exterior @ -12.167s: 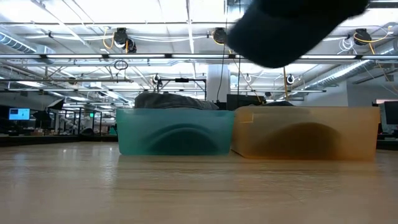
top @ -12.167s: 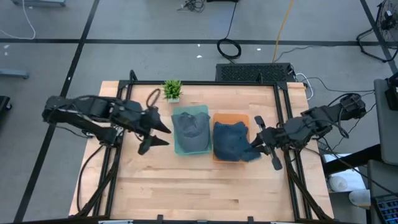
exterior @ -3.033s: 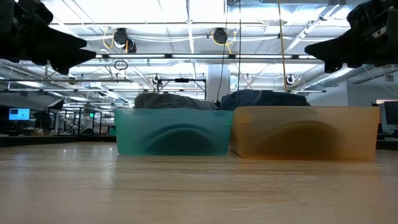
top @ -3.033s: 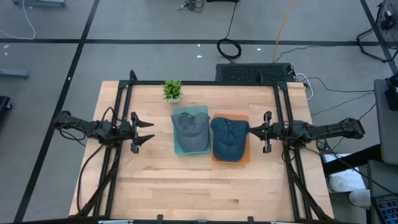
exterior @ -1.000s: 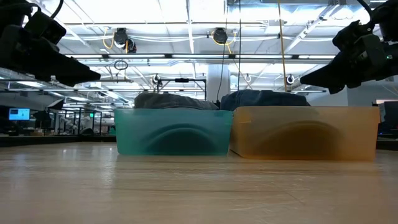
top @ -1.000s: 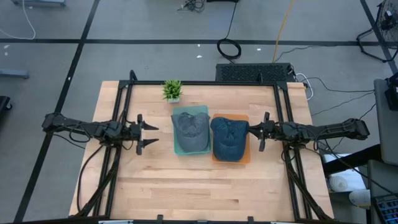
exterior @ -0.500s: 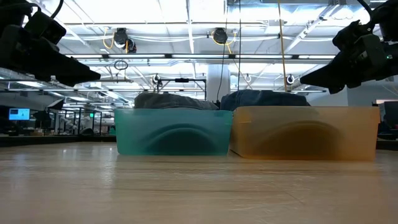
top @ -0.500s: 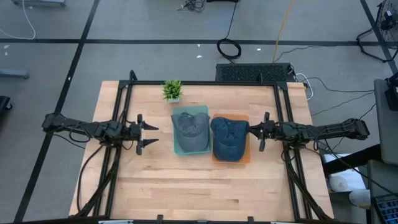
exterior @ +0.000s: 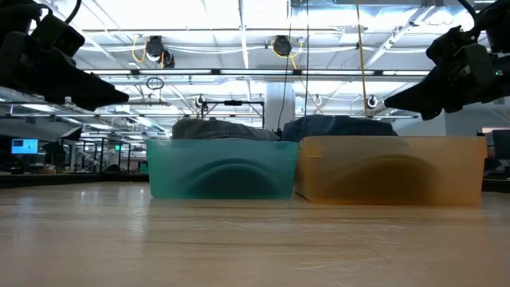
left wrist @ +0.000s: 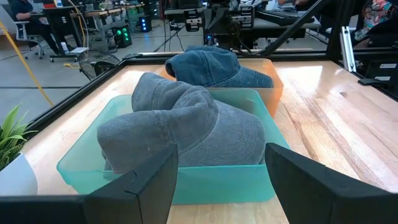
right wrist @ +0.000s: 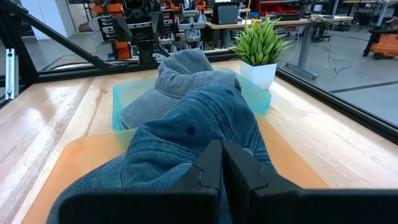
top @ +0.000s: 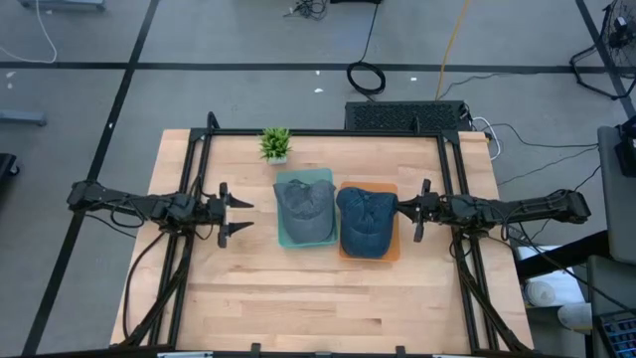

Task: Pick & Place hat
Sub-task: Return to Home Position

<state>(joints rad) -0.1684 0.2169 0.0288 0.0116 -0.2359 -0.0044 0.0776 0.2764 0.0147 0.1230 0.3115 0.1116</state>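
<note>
A grey hat point(top: 303, 204) lies in a teal bin point(top: 298, 242), and a blue hat point(top: 366, 221) lies in an orange bin point(top: 391, 254) right beside it, at mid-table. Both crowns stick up above the bin rims in the low view, the grey hat point(exterior: 219, 129) and the blue hat point(exterior: 339, 126). My left gripper point(top: 247, 215) hovers open and empty left of the teal bin, pointing at the grey hat point(left wrist: 186, 130). My right gripper point(top: 400, 207) is shut and empty at the orange bin's right edge, pointing over the blue hat point(right wrist: 186, 137).
A small potted plant point(top: 275, 144) stands behind the teal bin near the far edge. A black frame point(top: 328, 132) runs around the table's far and side edges. Bare wooden tabletop point(top: 318, 298) lies in front of the bins.
</note>
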